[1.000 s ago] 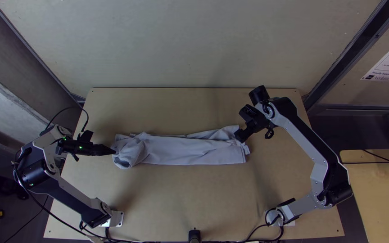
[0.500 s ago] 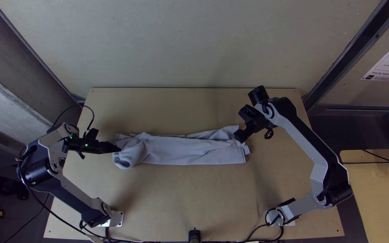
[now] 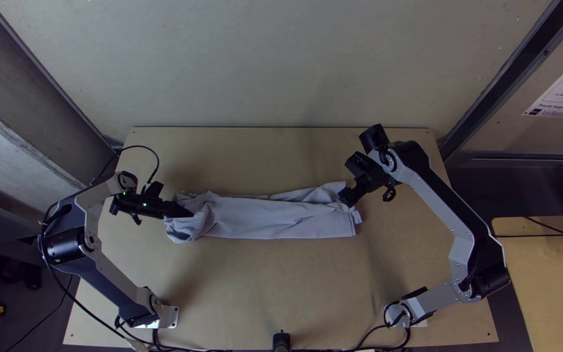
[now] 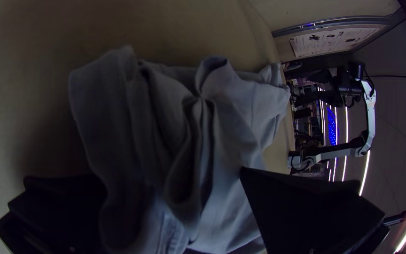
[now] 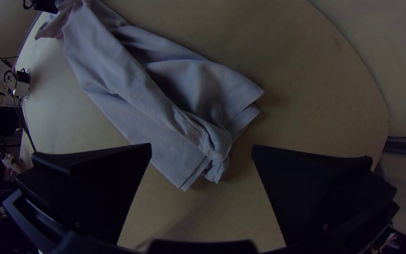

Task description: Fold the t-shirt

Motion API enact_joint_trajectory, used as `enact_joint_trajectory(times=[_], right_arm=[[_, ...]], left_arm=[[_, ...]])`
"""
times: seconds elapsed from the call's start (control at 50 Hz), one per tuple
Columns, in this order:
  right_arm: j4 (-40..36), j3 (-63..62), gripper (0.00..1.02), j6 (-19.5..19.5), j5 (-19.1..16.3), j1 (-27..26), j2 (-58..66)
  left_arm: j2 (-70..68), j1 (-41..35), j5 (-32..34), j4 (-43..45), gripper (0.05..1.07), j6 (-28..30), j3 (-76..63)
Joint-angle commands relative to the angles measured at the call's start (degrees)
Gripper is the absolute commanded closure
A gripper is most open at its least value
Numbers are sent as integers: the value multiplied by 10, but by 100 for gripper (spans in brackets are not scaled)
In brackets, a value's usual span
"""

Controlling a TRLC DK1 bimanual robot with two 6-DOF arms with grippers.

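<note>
Now the left end effector (image 3: pixel 189 212) farther over the t-shirt (image 3: pixel 275 219).

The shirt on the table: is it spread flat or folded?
Folded, loosely: the shirt lies in a long, narrow strip across the table, layered at one end and bunched at the other.

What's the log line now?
grey fabric t-shirt: long folded strip; black left gripper: open, at bunched end; black right gripper: open, above other end
</note>
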Motion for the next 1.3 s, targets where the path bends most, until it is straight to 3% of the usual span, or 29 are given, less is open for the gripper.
enact_joint_trajectory(times=[0.0, 0.14, 0.22, 0.46, 0.48, 0.74, 1.12, 1.28], right_arm=[[-6, -9, 4, 0, 2, 2, -6], [-6, -8, 4, -1, 2, 1, -6], [-6, -7, 4, -1, 2, 0, -7], [-6, -8, 4, -1, 1, 1, -8], [-5, -8, 4, -1, 1, 1, -8], [-5, -13, 4, -1, 2, -1, -13], [-4, -23, 4, -3, 1, -5, -23], [0, -23, 4, -2, 1, -5, -22]], left_arm=[[3, -22, 6, 9, 10, -27, -22], [3, -41, 9, 13, 12, -38, -24], [-1, -48, 9, 21, 26, -41, -27], [-6, -53, 5, 33, 102, -70, -27], [-5, -52, 4, 36, 105, -73, -27], [-19, -11, -18, 20, 104, -72, -17], [-12, 147, -76, -153, 104, 80, 78], [-4, 192, -108, -167, 104, 114, 102]])
